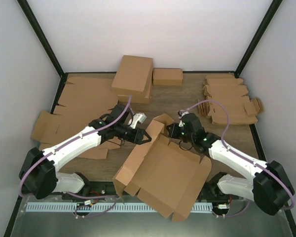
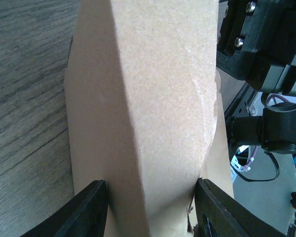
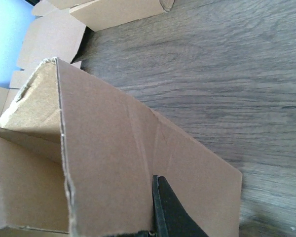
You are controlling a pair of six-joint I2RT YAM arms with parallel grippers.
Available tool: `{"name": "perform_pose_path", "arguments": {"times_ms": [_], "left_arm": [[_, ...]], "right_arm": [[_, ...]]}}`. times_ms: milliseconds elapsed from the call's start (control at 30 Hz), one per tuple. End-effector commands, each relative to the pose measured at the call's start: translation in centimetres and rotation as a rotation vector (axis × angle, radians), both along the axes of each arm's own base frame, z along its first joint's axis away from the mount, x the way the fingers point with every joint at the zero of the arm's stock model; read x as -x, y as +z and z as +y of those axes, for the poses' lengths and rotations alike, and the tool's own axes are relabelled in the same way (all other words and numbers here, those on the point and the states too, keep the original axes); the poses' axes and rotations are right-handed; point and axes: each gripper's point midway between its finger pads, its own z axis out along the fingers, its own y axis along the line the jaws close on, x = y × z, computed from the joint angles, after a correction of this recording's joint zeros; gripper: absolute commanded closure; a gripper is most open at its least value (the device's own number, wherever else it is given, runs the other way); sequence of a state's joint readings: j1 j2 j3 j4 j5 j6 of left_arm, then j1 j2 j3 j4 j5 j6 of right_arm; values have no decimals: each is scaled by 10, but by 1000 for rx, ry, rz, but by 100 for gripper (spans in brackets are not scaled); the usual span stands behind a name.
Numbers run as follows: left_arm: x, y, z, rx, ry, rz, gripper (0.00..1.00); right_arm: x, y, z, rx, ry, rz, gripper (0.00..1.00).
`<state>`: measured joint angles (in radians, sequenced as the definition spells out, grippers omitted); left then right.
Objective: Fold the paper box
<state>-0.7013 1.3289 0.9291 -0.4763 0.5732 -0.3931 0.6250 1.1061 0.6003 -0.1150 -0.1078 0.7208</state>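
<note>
The paper box [image 1: 160, 170] is a large brown cardboard blank, partly folded, lying open at the near middle of the table with its far-left wall and flaps raised. My left gripper [image 1: 145, 137] is open, its fingers [image 2: 89, 210] straddling a bent upright flap of the box [image 2: 153, 98] that fills the gap between them. My right gripper [image 1: 170, 131] is at the box's far corner, shut on a raised wall [image 3: 113, 163]. One finger [image 3: 170, 212] lies flat on the wall's outer face; the other is hidden behind it.
Folded boxes are stacked at the back [image 1: 133, 76] with a small short box [image 1: 167, 76] beside them. Flat large blanks [image 1: 79, 98] lie at the left, smaller notched blanks [image 1: 229, 98] at the right. A metal rail [image 1: 113, 207] runs along the near edge.
</note>
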Motion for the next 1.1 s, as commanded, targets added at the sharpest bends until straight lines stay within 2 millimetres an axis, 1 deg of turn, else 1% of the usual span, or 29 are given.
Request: {"name": "perform_pose_path", "arguments": {"times_ms": [0, 67, 233, 267, 367, 467, 633, 800, 900, 1067], "left_arm": [[-8, -5, -1, -28, 26, -9, 49], [-8, -5, -1, -29, 25, -8, 49], [-6, -7, 0, -28, 30, -9, 49], [-7, -8, 0, -27, 32, -8, 49], [-8, -7, -1, -21, 39, -10, 49], [-9, -3, -1, -10, 49, -17, 49], [-8, -4, 0, -12, 50, -16, 49], [-3, -6, -5, -11, 23, -13, 49], [0, -8, -10, -15, 6, -10, 49], [4, -9, -16, -15, -15, -13, 49]], "right_arm": [[9, 27, 38, -133, 61, 54, 99], [9, 26, 40, -139, 53, 71, 99], [9, 27, 34, -190, -19, 96, 99], [8, 30, 36, -213, -21, 88, 99], [10, 31, 40, -252, -23, 119, 99], [18, 29, 44, -277, -30, 147, 99], [31, 22, 43, -262, -60, 176, 99], [45, 0, 37, -242, -70, 238, 99], [53, -9, 37, -248, -56, 262, 99], [68, -4, 52, -234, 22, 243, 98]]}}
